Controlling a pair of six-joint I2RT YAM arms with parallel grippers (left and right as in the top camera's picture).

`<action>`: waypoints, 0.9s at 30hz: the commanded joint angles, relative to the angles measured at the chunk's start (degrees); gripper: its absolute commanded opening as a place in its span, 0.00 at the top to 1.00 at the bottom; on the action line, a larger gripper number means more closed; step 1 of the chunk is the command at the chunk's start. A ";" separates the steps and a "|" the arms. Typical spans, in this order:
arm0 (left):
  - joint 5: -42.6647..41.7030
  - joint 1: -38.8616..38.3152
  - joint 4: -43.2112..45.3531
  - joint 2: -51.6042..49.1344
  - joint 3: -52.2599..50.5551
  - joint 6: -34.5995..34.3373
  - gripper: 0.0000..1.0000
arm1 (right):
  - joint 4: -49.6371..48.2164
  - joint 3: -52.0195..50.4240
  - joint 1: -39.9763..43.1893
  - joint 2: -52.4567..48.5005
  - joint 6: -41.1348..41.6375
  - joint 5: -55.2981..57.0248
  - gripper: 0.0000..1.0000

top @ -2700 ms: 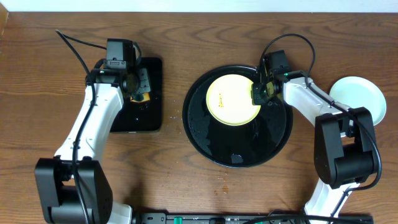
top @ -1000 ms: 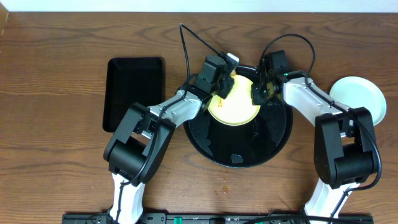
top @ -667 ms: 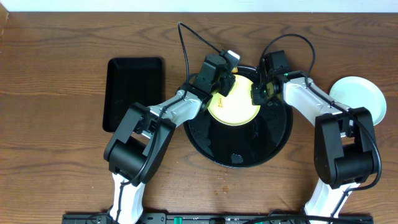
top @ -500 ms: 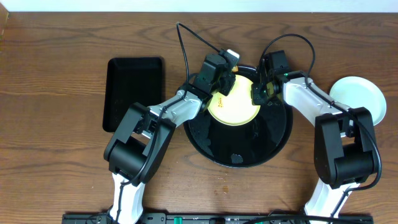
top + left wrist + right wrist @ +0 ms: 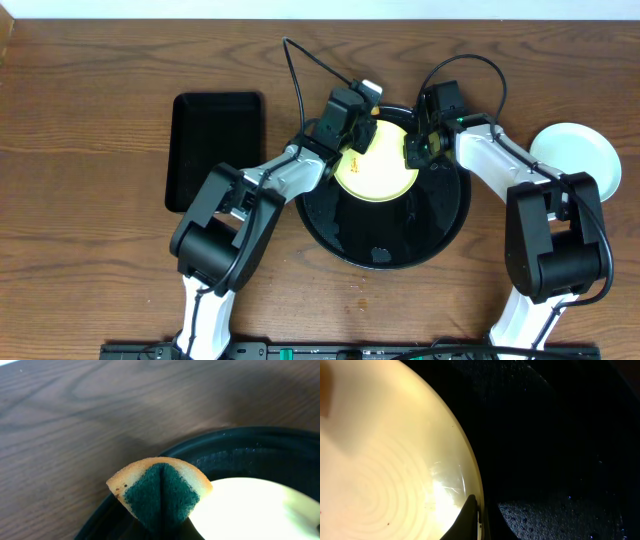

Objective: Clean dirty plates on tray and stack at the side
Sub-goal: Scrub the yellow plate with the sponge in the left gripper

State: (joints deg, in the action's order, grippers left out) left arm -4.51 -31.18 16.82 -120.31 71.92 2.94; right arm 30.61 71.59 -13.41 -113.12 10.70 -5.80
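**Two grippers clamped, one plate on the tray**

Your left gripper is closed on a folded sponge, green face creased inward. It hangs over the upper-left rim of the round black tray, at the edge of the yellow plate. You cannot tell whether the sponge touches the plate. Your right gripper pinches the yellow plate at its right rim. The plate lies in the tray's upper half. A mint plate sits on the table, well off to the right. A rectangular black tray lies to the left.

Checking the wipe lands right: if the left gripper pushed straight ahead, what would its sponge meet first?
Likely the yellow plate at its edge, or the tray beside it; depth under the sponge is unclear.
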 commanded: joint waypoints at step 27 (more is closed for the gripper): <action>-8.52 -2.08 -15.89 -2.82 0.42 -4.76 0.92 | 0.87 -1.97 -0.92 -2.27 0.42 -2.19 0.99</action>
State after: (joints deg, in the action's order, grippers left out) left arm -9.58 -31.90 3.97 -121.71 73.73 -0.62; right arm 30.39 71.59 -13.41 -113.12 10.70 -6.02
